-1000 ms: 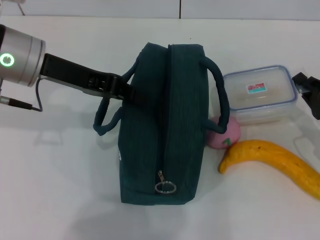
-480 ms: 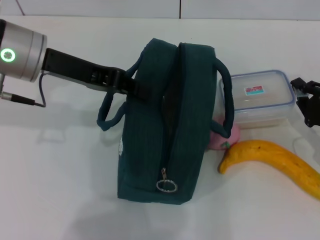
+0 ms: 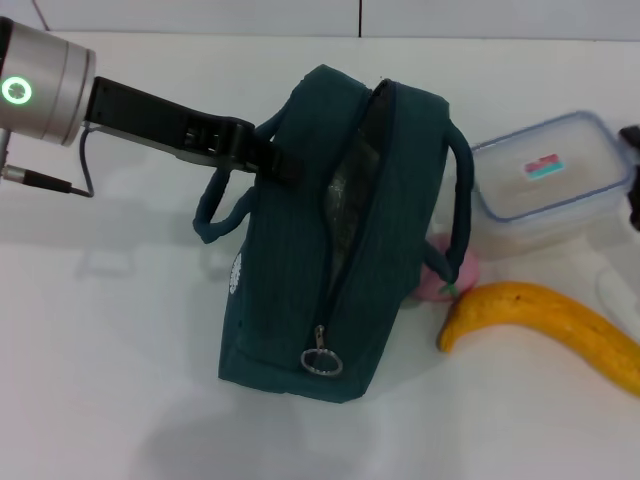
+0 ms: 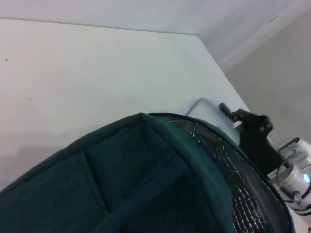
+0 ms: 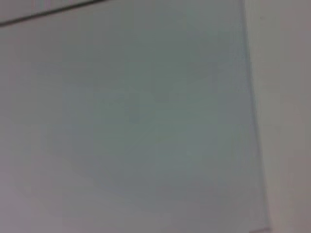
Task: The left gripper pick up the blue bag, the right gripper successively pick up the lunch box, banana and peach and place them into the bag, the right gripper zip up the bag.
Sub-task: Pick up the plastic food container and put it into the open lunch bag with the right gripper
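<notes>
One left hand [image 3: 270,158] grips blue bag [image 3: 330,250] fabric.

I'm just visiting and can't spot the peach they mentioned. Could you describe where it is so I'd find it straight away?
Start at the big blue bag in the middle of the white table. On the side where the yellow banana lies, a small pink round shape peeks out beside the bag's base, just above the banana's tip and in front of the clear lunch box: that is the peach. It is the only pink thing here.
</notes>
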Robot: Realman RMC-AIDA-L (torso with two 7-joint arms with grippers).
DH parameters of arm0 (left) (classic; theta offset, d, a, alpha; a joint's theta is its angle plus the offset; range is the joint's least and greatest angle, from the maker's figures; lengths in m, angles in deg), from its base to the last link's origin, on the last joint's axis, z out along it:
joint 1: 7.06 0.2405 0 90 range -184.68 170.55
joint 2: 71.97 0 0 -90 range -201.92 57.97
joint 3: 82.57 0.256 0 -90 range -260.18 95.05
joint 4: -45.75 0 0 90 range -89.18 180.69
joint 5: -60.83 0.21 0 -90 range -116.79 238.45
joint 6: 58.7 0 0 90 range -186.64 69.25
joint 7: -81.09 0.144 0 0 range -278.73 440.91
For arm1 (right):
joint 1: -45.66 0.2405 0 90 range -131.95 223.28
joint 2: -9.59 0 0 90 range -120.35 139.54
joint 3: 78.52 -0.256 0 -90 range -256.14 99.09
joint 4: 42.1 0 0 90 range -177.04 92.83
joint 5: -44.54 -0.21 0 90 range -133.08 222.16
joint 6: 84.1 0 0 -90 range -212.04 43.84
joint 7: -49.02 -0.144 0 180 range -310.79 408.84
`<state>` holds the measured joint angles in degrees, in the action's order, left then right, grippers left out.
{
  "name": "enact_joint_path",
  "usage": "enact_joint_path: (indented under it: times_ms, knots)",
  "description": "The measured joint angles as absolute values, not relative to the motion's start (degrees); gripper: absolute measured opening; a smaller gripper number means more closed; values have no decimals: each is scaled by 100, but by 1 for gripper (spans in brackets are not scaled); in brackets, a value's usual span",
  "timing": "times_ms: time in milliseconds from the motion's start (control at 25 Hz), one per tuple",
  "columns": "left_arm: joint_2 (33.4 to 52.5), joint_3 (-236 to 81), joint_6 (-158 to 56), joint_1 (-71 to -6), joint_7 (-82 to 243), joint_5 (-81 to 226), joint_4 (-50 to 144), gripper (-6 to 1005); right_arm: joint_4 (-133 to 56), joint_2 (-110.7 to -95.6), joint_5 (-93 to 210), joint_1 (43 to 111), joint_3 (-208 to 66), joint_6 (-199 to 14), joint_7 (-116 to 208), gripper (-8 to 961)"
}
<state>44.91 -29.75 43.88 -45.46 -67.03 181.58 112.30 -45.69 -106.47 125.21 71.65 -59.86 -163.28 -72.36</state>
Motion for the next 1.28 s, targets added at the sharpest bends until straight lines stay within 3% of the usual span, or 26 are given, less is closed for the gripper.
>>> enact_joint_path:
  times_ms: [760, 1280]
  knots:
    - [4555, -2954, 4378, -4586, -6755, 18159, 11226, 55, -4582, -10644, 12209, 7228, -6376, -17372, -7388, 99]
    - [4622, -2948, 4352, -4755, -6763, 18189, 11169, 56, -4661, -10662, 11929, 8469, -6079, -18066, -7242, 98]
